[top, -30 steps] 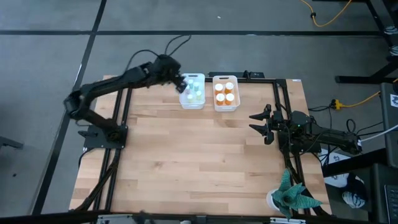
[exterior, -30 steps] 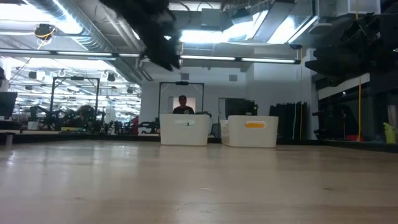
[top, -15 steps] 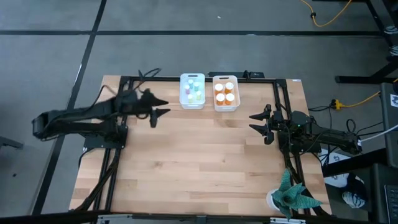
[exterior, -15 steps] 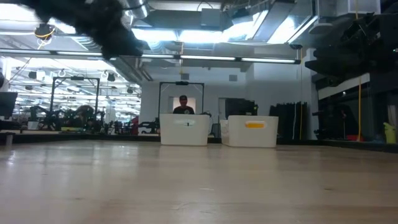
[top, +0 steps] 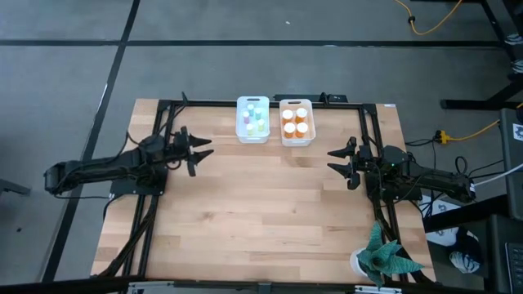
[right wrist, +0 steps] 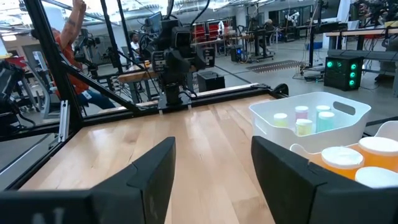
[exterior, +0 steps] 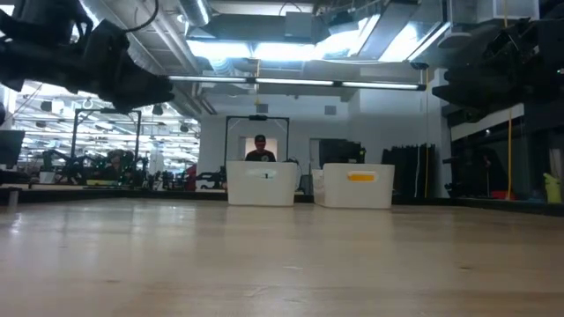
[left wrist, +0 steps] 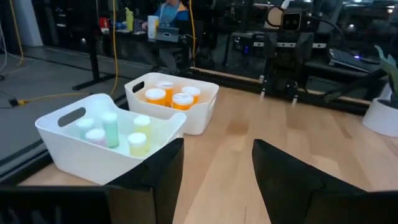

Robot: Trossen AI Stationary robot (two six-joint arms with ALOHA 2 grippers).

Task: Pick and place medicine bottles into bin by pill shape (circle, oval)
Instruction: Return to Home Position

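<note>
While left gripper [top: 198,155] hangs empty, fingers apart, near left bin [top: 240,131], careless swing could clip rim, spill pastel bottles [top: 257,122]; right gripper [top: 333,161] parked, also apart.

Layout of my table [top: 245,212], from above. Two bins stand just beside each other at the middle of the far edge: the left bin [top: 252,140] and the right bin [top: 297,143]. Medicine bottles [top: 255,121] stand upright inside the left bin, and other bottles [top: 295,121] stand upright inside the right bin. My left gripper [top: 198,149] hangs above the far left part of the table, to the left of the bins. My right gripper [top: 335,162] faces it from near the right edge, well apart. A potted plant [top: 384,255] sits at the near right corner. A person [exterior: 259,147] is beyond the far edge, behind the left bin.
</note>
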